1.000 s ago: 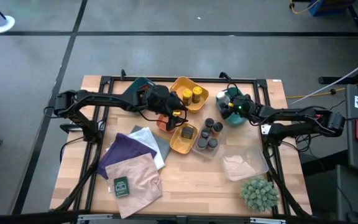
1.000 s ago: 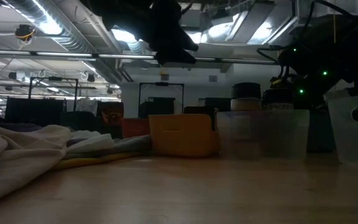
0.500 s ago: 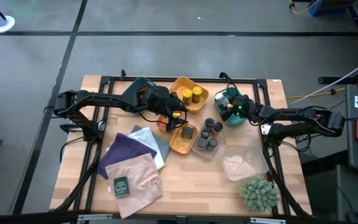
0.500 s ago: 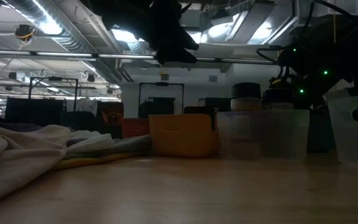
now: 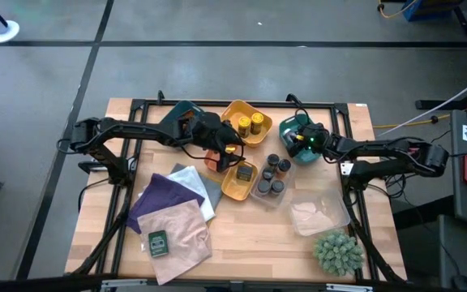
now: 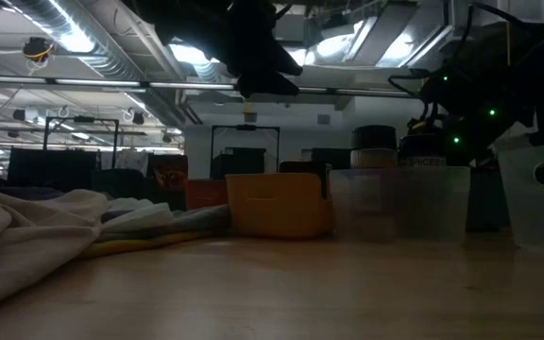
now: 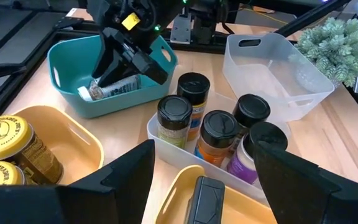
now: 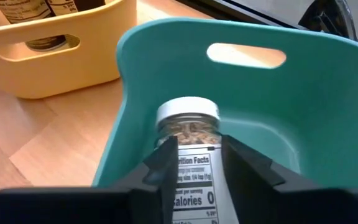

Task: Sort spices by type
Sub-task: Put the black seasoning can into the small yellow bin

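Little has shifted across the table since a second ago; the one change is at my right gripper (image 8: 191,171), whose fingers have drawn in from spread to clenched around a white-lidded jar (image 8: 188,134) lying inside the teal tray (image 8: 303,118). Right wrist view confirms both fingers flanking the labelled body, lid end pointing away from me. My left gripper (image 7: 201,186) hangs released over the yellow tray (image 5: 238,180), holding nothing.

Other spices noted: dark-lidded jars (image 7: 219,134) upright in the clear tray (image 5: 267,195), gold-lidded jars (image 5: 250,124) in the farther yellow tray (image 5: 235,109).

Assessment of the held jar: small, rigid and probably light, with clear walls that may be glass or hard plastic. A smooth label wrap suggests a slippery surface, so it could rotate or slide under a loose pinch. Best purchase is across the mid-body, as taken now, not the lid. Firm, even pressure appears advisable before any lift.
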You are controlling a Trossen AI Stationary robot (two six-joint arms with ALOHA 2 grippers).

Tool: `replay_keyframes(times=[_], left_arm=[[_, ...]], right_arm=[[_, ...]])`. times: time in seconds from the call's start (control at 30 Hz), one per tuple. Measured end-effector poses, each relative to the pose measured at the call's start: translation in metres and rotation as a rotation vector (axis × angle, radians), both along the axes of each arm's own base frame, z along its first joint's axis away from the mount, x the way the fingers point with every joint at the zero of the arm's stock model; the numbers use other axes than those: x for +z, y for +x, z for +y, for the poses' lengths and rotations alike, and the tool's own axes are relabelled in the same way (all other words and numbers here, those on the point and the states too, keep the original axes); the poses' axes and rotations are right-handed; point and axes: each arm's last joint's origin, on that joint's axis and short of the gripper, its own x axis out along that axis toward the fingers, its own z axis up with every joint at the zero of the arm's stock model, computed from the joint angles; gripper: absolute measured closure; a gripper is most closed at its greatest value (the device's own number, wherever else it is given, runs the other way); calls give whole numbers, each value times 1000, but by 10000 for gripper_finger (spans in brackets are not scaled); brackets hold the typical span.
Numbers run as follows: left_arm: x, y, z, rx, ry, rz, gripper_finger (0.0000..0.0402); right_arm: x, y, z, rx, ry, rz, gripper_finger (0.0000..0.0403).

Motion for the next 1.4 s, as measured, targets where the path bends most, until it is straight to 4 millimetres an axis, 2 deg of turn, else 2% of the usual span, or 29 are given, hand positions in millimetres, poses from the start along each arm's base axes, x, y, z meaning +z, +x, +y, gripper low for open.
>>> replay_keyframes(times=[0.1, 0.2, 0.33, 0.53, 0.73, 0.87, 1.03, 1.2, 1.4], left_arm=[[3, -2, -1, 7, -14, -3, 147], [19, -14, -3, 11, -22, -22, 147], [44, -42, -14, 10, -54, -14, 147], [53, -93, -45, 77, -309, 239, 147], [47, -130, -85, 216, -558, 540, 147], [41, -145, -109, 374, -703, 710, 147], [37, -154, -143, 512, -822, 800, 147], [27, -159, -176, 595, -802, 828, 147], [3, -162, -215, 618, -688, 908, 147]], right_arm=[[2, -1, 1, 8, 0, -13, 296], [7, -2, 2, 14, -7, -38, 299], [15, -5, 4, 14, -25, -68, 299], [30, -13, 8, 18, -57, -124, 299], [48, -21, 12, 21, -111, -225, 299], [60, -25, 16, 61, -131, -307, 299], [71, -29, 22, 166, -119, -399, 299], [76, -31, 28, 303, -74, -464, 299], [77, -30, 32, 407, -26, -500, 299]])
